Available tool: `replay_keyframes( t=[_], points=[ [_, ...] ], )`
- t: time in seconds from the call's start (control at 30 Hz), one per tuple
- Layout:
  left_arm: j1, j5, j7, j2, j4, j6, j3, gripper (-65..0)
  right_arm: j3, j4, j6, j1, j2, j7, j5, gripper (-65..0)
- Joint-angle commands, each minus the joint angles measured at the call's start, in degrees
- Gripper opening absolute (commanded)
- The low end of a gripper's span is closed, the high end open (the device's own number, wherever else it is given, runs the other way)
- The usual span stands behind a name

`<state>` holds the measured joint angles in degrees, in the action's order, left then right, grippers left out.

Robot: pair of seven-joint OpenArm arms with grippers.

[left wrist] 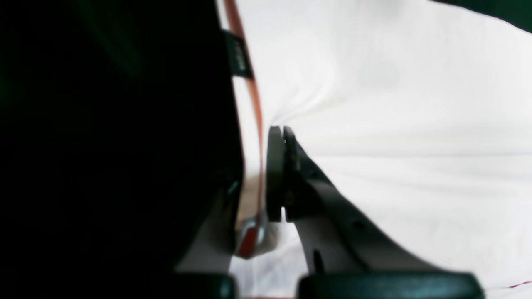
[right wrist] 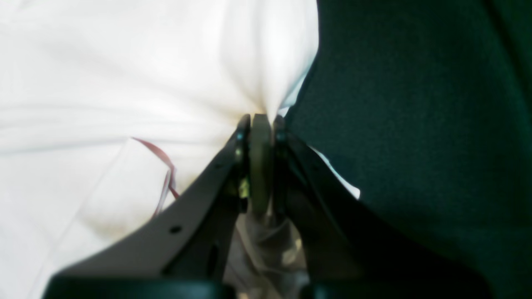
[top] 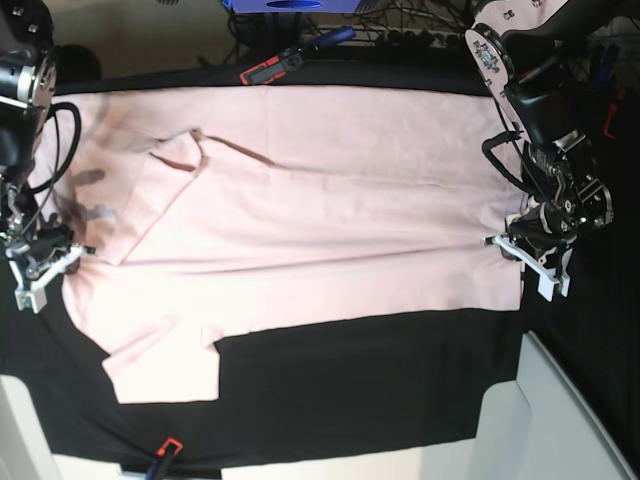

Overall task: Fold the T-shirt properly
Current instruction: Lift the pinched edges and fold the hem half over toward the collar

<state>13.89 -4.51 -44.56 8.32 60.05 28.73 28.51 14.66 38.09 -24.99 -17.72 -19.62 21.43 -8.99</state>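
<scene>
The right claw (top: 45, 262), at the scene's left, pinches the collar-end edge of the T-shirt (top: 300, 200), spread across the black table (top: 350, 380). At the right, the left claw (top: 528, 245) pinches the hem, likely keeping the cloth taut for folding.

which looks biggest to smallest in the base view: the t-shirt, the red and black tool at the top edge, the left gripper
1. T-shirt, by far the largest.
2. Left gripper.
3. Red and black tool; it looks close in size to the gripper, so that order is unsure.

Both arms (top: 545, 110) are black, jointed, trailing black cables. Each gripper (top: 538, 258) has white fingers (right wrist: 166, 232) with small screw holes and dark pads.
</scene>
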Motion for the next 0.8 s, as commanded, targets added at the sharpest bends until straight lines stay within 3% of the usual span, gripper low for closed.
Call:
replay_keyframes(
  t=[0.0,0.27,0.33,0.47,0.57,0.77],
  points=[
    [1.1,-0.3,1.1,1.0,2.1,-0.1,0.0,-65.0,0.3,1.5,0.2,-1.3,-1.2,-1.0,-0.3,-64.9],
    [-1.5,-0.3,0.9,-0.4,7.6,-0.1,0.0,-65.0,0.4,9.9,0.2,2.0,-1.1,-0.9,-0.3,-64.9],
    [-1.5,-0.3,-1.3,-0.8,8.7,-0.1,0.0,-65.0,0.4,11.3,0.2,2.8,-1.1,-0.1,-0.3,-64.9],
    [-2.3,-0.3,-4.0,-1.0,12.8,3.0,0.0,-65.0,0.4,14.0,0.2,4.2,-1.0,1.6,-0.3,-64.9],
    [-2.8,-0.3,-6.1,-1.1,15.5,3.2,0.0,-65.0,0.4,16.6,0.2,5.7,-0.5,1.7,-0.3,-64.9],
    [-6.3,-0.3,-6.7,-1.1,19.2,3.2,0.0,-65.0,0.4,21.1,0.2,7.8,-0.1,6.9,-0.4,-64.9]
  ],
)
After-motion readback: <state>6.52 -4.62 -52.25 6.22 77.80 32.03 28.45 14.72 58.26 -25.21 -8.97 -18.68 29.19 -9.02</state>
